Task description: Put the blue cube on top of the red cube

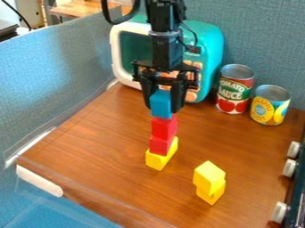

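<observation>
Behind and along the left, blue-grey fabric partitions (47, 80); between these, a brown wooden tabletop (101, 147), with a white rounded strip (39, 181) at its near left edge. At the back, a turquoise toy oven (205, 38) with a whitish frame, partly behind the black arm (166, 49); to its right, a red-and-green labelled can (234, 91), then a yellow-labelled can (269, 107) just beside it, a little nearer the camera, both upright. Along the right edge, a dark appliance, partly cut off, with white knobs (289, 168) down its side.

Down from the top edge, the arm; at its end, pointing downward over the tabletop, the gripper (161, 108), with fingers drawn in narrow against opposite sides of the blue cube (160, 104), holding it between them. Directly under the blue cube, the upper red cube (163, 128), with faces meeting or nearly so; hard to tell whether touching or just apart. Beneath that, the lower red cube (159, 145), slightly out of line; at the very bottom, on the wood, a yellow block (158, 160), jutting out to the right.

Well apart from this stack, to the right and nearer the camera, two more yellow blocks (209, 176), one upon the other, slightly askew.
</observation>
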Available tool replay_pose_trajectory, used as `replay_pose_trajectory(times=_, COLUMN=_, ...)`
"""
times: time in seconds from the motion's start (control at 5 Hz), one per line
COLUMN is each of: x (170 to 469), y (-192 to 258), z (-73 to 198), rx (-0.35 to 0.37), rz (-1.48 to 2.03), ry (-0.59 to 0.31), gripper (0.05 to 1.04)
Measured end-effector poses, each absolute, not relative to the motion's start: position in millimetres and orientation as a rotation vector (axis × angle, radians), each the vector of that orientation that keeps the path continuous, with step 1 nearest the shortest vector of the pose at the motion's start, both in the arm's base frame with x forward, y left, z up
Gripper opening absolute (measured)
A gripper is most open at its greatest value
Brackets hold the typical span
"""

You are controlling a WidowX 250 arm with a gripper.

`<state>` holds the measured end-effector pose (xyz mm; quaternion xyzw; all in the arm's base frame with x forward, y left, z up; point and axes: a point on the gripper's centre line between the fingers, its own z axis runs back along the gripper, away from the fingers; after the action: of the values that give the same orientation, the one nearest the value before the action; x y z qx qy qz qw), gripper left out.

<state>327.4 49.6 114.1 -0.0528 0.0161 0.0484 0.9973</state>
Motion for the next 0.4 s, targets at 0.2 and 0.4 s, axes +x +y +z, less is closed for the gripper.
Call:
replay_pose_trajectory(times=0.2, x=326.8, y=50.9, z=113.0, rx=-0.097, rz=0.116, ry=0.039, gripper=0.606)
replay_pose_trajectory(times=0.4, x=326.7, y=52.5, z=107.2, rx=-0.089, rz=0.124, ry=0.057, gripper=0.606)
